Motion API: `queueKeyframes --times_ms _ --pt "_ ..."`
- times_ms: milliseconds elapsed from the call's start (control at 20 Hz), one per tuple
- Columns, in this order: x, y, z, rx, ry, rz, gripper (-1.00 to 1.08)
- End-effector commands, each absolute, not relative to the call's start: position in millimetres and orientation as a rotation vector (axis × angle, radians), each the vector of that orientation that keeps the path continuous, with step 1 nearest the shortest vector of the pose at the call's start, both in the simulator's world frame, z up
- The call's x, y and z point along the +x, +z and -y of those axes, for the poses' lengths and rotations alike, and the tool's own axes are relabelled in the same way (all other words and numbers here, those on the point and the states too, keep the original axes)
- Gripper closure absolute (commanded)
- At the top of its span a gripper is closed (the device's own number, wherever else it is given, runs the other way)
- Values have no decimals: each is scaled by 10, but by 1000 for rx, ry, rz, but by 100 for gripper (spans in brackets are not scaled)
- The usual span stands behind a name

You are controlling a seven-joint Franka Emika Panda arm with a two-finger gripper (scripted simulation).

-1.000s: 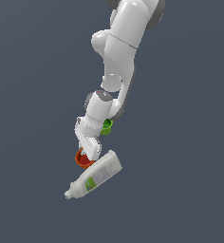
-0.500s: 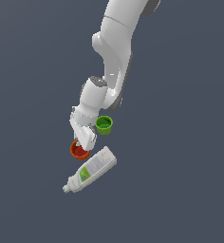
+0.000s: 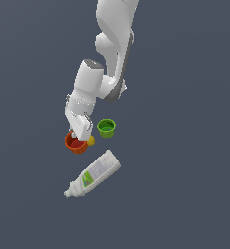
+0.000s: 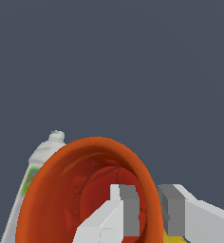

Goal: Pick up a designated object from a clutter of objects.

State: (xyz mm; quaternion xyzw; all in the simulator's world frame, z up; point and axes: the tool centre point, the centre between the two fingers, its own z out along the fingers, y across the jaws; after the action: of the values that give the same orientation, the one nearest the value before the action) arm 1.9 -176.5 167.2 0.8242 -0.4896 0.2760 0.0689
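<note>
The designated object, a small orange-red cup [image 3: 75,143], hangs at the tip of my gripper [image 3: 78,135]. In the wrist view the cup [image 4: 61,190] is in the lower half of the frame. One finger [image 4: 126,209] is inside its red bowl and the other finger [image 4: 173,209] is outside. The cup's wall is pinched between them, so my gripper [image 4: 149,201] is shut on it. The rest of the clutter is a green cup [image 3: 106,127], a small yellow ball [image 3: 90,141] and a white bottle [image 3: 94,173]. The ball sits right beside the held cup.
The white bottle with the green label [image 4: 35,163] lies on its side just past the cup, its cap pointing toward the exterior view's left. The green cup stands upright on the exterior view's right of my gripper. All rests on a plain dark grey floor [image 3: 185,170].
My gripper and the orange-red cup have moved up and toward the exterior view's left, away from the bottle. The bottle shifted slightly. The green cup stayed put.
</note>
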Motion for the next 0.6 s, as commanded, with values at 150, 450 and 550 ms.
queueKeyframes --times_ms 150,450,550 --pt "-96 1901 1851 2484 830 1477 108" --pt "-197 2105 1930 2485 829 1478 108" --pt "-227 2166 1955 2485 829 1478 108"
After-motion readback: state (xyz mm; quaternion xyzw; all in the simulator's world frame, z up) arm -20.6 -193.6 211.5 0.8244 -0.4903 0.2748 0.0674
